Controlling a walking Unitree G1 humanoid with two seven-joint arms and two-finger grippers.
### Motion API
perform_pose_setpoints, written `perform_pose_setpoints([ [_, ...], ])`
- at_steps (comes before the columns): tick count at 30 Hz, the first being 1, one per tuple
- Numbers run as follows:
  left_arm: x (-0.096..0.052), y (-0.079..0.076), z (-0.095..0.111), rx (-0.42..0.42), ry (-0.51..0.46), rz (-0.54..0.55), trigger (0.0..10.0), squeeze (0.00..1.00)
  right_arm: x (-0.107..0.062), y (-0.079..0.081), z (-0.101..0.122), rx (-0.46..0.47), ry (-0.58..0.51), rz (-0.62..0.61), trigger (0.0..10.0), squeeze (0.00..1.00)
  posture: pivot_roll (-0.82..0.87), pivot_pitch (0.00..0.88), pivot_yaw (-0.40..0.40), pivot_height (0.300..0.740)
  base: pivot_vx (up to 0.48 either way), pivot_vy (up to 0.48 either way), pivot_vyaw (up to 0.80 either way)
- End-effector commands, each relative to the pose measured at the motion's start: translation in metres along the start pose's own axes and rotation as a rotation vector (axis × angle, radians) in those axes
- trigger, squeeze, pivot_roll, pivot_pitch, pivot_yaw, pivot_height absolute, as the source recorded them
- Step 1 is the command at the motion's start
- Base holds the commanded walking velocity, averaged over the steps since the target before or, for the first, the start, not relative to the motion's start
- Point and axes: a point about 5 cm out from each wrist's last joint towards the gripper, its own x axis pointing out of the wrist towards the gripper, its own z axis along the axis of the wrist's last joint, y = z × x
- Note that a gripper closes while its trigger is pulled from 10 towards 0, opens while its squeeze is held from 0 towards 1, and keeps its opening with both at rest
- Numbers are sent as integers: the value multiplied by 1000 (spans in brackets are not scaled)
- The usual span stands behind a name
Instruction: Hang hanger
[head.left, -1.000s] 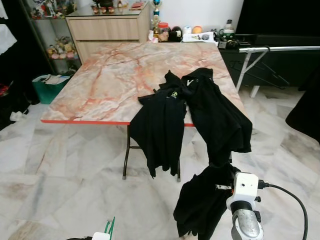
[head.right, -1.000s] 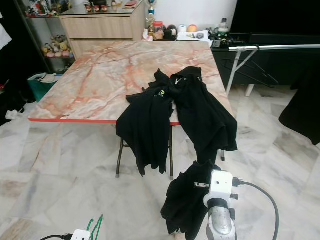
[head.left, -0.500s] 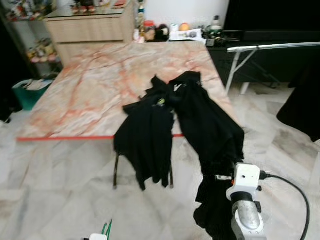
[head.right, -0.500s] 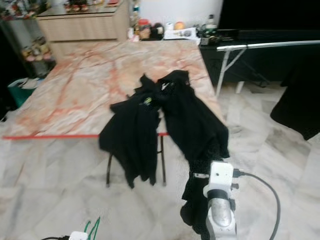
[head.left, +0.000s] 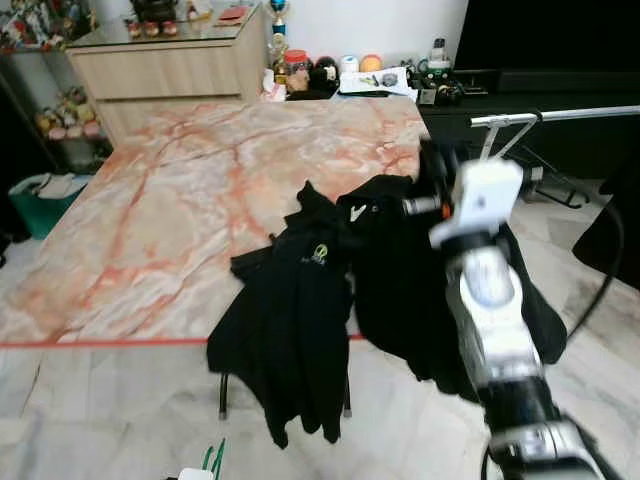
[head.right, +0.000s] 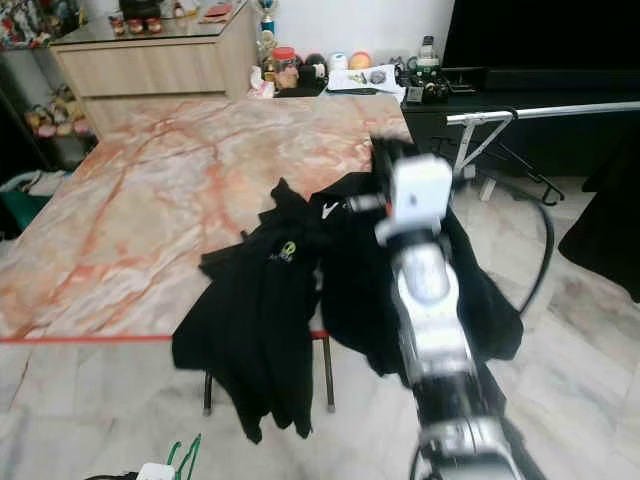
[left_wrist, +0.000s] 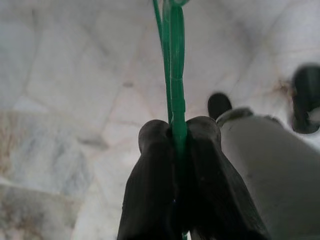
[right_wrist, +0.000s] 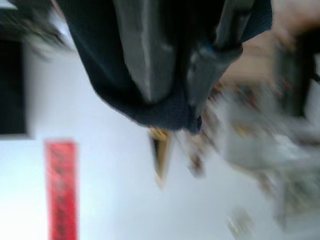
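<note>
The left gripper (left_wrist: 177, 135) is clenched on a green hanger (left_wrist: 172, 65), whose wire runs straight out along and past the fingers, over the floor (left_wrist: 75, 75). The right gripper (right_wrist: 170, 75) pinches dark cloth (right_wrist: 165, 112), raised above the table (head.left: 150, 200), beside two shirts (head.left: 300, 320).

— What's behind the marble table (head.left: 170, 200)?
— A wooden cabinet (head.left: 165, 70), and jars and bottles (head.left: 300, 72) at the table's far edge.
— On the right?
— A metal rail (head.left: 560, 115) on a stand. The floor (head.left: 100, 410) is pale marble tile.
</note>
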Motion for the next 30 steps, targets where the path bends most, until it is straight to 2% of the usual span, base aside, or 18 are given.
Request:
perform_pose_setpoints([
  [1,0,-1,-1,6,3,-8,10000,0,14,16,18,52,-71,118,10000,0,-45,41,61,740,349,0,0],
  [2,0,-2,-1,9,4,-6,10000,0,19,29,20,46,-74,219,10000,0,-42,40,58,740,0,0,0],
  [4,0,-2,-1,7,4,-5,10000,0,23,34,17,19,-66,257,10000,0,-37,39,54,740,0,0,0],
  [7,0,-1,-1,5,4,-2,10000,0,28,27,9,4,-18,189,10000,0,-32,38,51,740,0,0,0],
  [8,0,-1,-2,5,6,-1,10000,0,28,19,2,-22,23,139,10000,0,-31,37,49,740,0,0,0],
  [11,0,-1,-3,4,9,1,10000,0,23,10,-10,-34,81,77,10000,0,-25,37,51,740,0,0,0],
  [15,0,-1,-4,9,13,0,10000,0,1,-3,-48,-138,317,23,10000,0,-28,37,54,740,0,0,0],
  [16,0,-1,-4,12,15,-1,10000,0,-12,-10,-63,-99,399,-15,10000,0,-29,37,57,740,0,0,0],
  [17,0,-1,-4,14,15,-2,10000,0,-16,-11,-68,-74,422,-25,10000,0,-29,37,57,740,0,0,0],
  [18,0,-1,-4,18,17,-7,10000,0,-34,-20,-85,-91,527,-75,10000,0,-27,37,58,740,0,0,0],
  [21,0,-1,-4,24,19,-16,10000,0,-64,-30,-108,-74,672,-119,10000,0,-27,40,59,740,0,0,0],
  [23,0,-1,-4,24,20,-17,10000,0,-67,-32,-110,-73,685,-129,10000,0,-27,40,59,740,0,0,0],
  [25,0,-1,-4,28,22,-23,10000,0,-82,-34,-118,-62,727,-141,10000,0,-25,43,58,740,0,0,0],
  [29,0,-1,-5,28,23,-24,10000,0,-91,-36,-122,-64,750,-153,10000,0,-23,49,58,740,0,0,0],
  [30,0,-1,-5,30,25,-25,10000,0,-101,-38,-126,-66,764,-177,10000,0,-21,51,58,740,0,0,0],
])
